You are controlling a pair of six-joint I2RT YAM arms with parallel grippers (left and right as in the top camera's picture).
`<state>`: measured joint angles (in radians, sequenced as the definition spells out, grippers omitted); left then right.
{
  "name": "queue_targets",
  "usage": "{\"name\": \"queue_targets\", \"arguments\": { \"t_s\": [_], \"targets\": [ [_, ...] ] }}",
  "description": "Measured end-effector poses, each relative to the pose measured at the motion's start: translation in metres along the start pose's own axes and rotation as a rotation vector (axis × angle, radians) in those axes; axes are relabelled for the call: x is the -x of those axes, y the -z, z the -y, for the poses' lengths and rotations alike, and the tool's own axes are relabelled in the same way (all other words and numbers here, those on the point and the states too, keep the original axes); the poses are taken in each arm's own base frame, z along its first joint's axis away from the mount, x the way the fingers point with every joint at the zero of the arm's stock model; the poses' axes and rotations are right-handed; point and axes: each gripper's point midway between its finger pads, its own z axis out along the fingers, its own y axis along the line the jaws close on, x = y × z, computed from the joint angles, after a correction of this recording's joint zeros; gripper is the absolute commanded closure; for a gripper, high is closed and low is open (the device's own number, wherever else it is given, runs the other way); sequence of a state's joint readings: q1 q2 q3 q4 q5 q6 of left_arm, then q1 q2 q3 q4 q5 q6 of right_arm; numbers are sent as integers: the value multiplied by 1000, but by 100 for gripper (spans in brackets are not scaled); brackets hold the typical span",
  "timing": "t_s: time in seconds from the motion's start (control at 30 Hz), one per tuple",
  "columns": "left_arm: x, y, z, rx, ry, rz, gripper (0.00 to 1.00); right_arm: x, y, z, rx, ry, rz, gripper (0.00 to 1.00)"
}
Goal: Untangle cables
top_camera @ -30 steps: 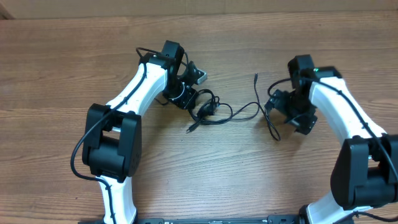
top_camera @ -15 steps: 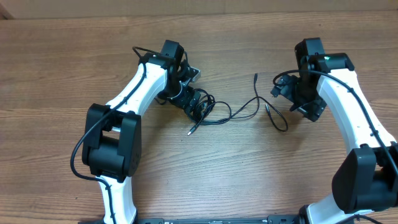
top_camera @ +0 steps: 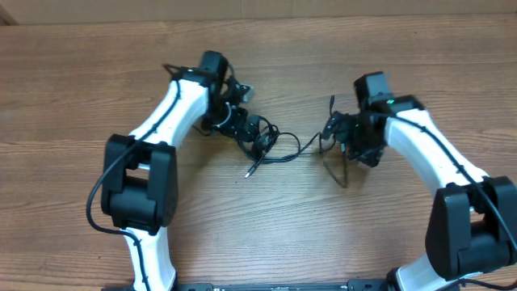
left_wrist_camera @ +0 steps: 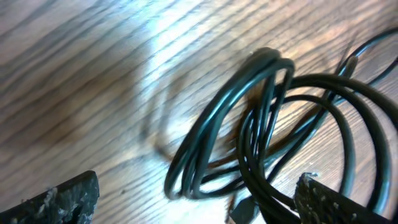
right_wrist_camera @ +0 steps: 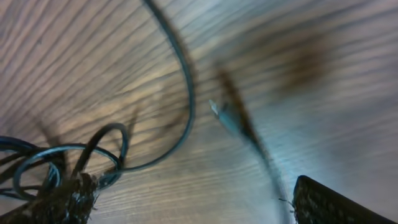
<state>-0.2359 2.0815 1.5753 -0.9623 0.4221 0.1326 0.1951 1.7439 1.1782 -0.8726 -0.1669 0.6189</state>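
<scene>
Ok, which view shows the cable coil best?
Left wrist: the coil fills the right half of the frame, its loops easy to tell apart. Overhead shows it only as a small dark tangle. Right wrist mainly shows a loose strand and a blurred plug.

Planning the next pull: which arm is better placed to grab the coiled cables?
Left. The left tool, open, straddles the coiled cables; the right tool, also open, sits over a loose strand and plug end.

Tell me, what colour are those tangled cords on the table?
Black all over, no pattern. The cords show best in the left wrist view.
</scene>
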Motion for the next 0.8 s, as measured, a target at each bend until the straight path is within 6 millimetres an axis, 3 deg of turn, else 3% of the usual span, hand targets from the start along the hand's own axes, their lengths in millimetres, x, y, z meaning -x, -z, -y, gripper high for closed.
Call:
{"name": "queue_targets", "arguments": {
  "t_s": [0.1, 0.27, 0.43, 0.63, 0.8],
  "targets": [
    [1, 10, 0, -107, 57, 25, 14, -7, -16, -6, 31, 10, 12, 0],
    [10, 36, 12, -261, 80, 105, 13, -18, -39, -5, 65, -15, 26, 0],
    [15, 60, 33, -259, 23, 158, 15, -20, -41, -3, 71, -43, 13, 0],
    [5, 46, 43, -115, 6, 84, 21, -21, -40, -11, 115, -49, 0, 0],
    [-10, 30, 46, 62, -3, 0, 20, -21, -40, -12, 116, -44, 0, 0]
  ]
}}
